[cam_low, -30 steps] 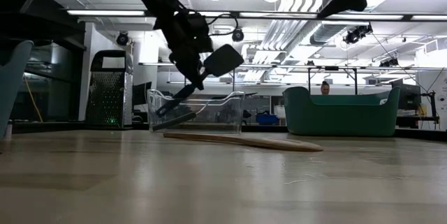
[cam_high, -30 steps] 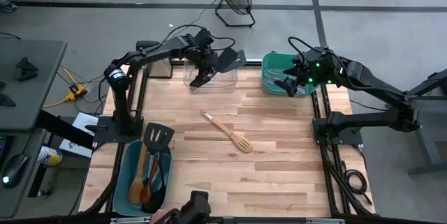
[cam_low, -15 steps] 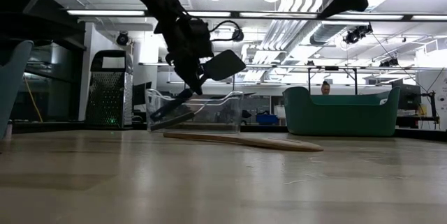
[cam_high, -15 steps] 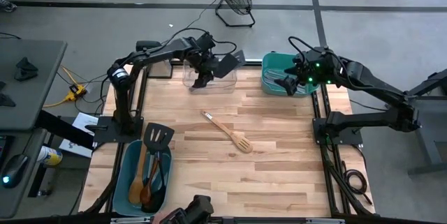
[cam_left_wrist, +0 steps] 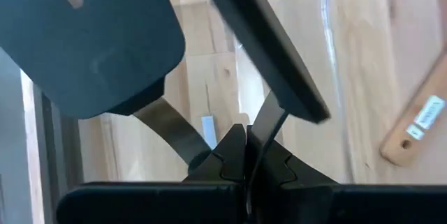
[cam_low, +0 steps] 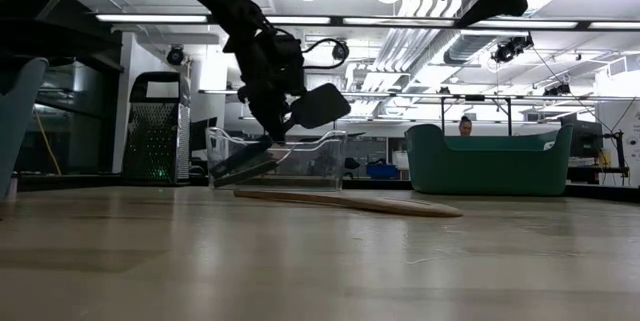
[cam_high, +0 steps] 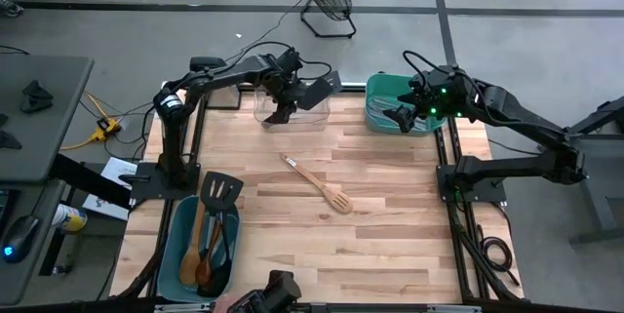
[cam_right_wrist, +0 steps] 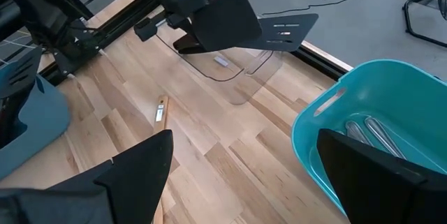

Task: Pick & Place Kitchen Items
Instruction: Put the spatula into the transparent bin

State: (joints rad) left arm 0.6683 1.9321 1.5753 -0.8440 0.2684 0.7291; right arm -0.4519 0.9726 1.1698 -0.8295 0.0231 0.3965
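The left end effector [cam_high: 284, 87] hung over the clear plastic bin [cam_high: 292, 114] at the far edge of the worktop [cam_high: 390, 215]. Only the left wrist view showed its fingers [cam_left_wrist: 230, 155] pressed together on the thin metal shanks of two black turners [cam_left_wrist: 91, 39] at once. From above, one blade [cam_high: 318, 89] stuck out over the bin toward the green tub [cam_high: 375, 89]. The low view showed that the second blade [cam_low: 238, 166] hung down inside the bin, near its floor.

The right end effector [cam_high: 409, 118] hovered over the green tub, well to the side of the bin. In the right wrist view its fingers [cam_right_wrist: 136, 172] stood wide apart and held nothing. That view also looked into the tub, where silvery metal pieces [cam_right_wrist: 374, 135] lay.

On the near side of the bin, on the bare worktop, lay a wooden slotted spatula [cam_high: 317, 183]. A small label sat on its handle, but I could not read the writing.

Far from the bin, at the near left corner, the teal tub [cam_high: 180, 254] held wooden spoons [cam_high: 200, 245] and dark utensils, and a black slotted turner [cam_high: 218, 192] leaned out over its rim.

A person's head [cam_low: 465, 124] showed behind the green tub in the low view.
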